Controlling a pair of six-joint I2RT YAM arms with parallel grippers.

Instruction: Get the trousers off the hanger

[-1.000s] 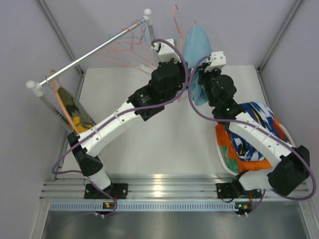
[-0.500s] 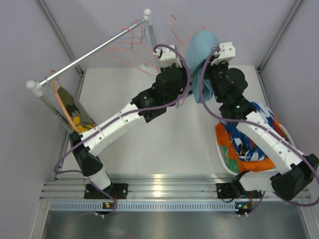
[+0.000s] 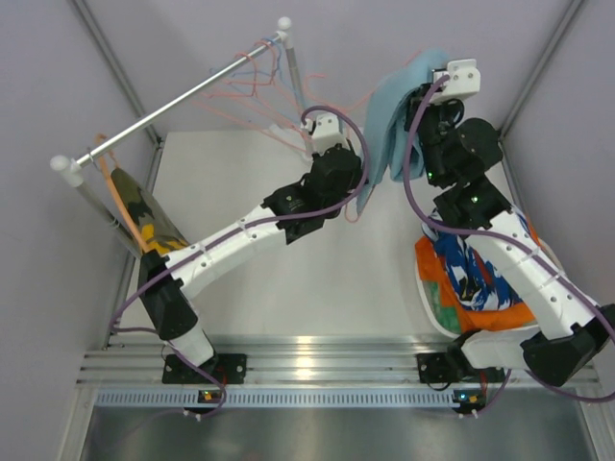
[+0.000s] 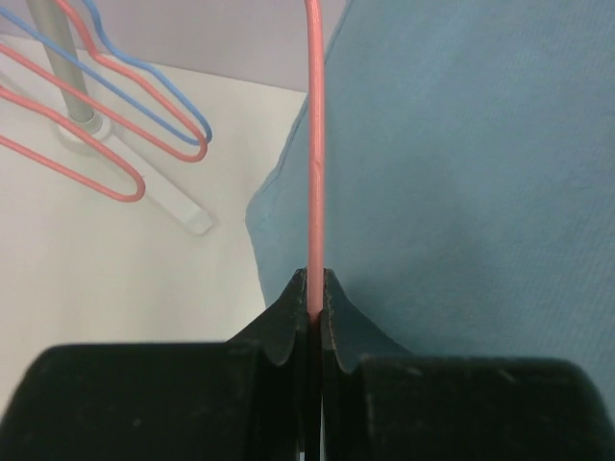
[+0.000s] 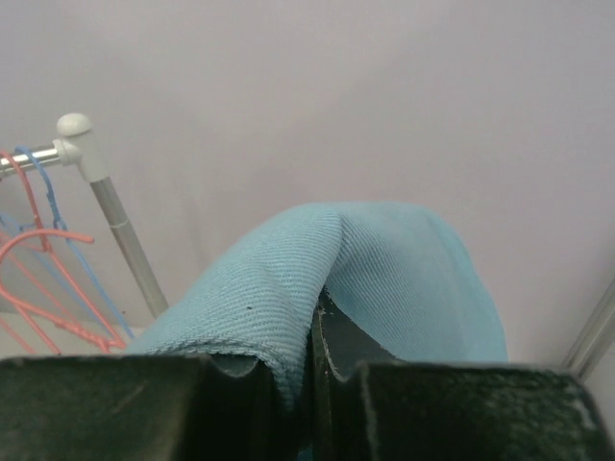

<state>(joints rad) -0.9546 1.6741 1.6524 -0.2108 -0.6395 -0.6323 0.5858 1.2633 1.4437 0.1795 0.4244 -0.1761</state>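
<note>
White table (image 3: 288, 288) viewed from above: I am holding the light blue trousers (image 3: 387, 120) raised at its back edge, with my right arm. Left wrist: my left gripper (image 4: 314, 280) is pinching the pink hanger wire (image 4: 313, 144), presumably anchoring it. Right wrist: my right gripper (image 5: 309, 336) is clamping a trouser fold, likely for drawing the cloth off.

I hold the light blue trousers (image 3: 387, 110), draped, in my right pincer (image 5: 309, 355), right of the rail (image 3: 183, 96). The camouflage trousers (image 3: 144, 216) hang at its left end, and the orange and patterned pairs (image 3: 476, 288) lie heaped farther right.
</note>
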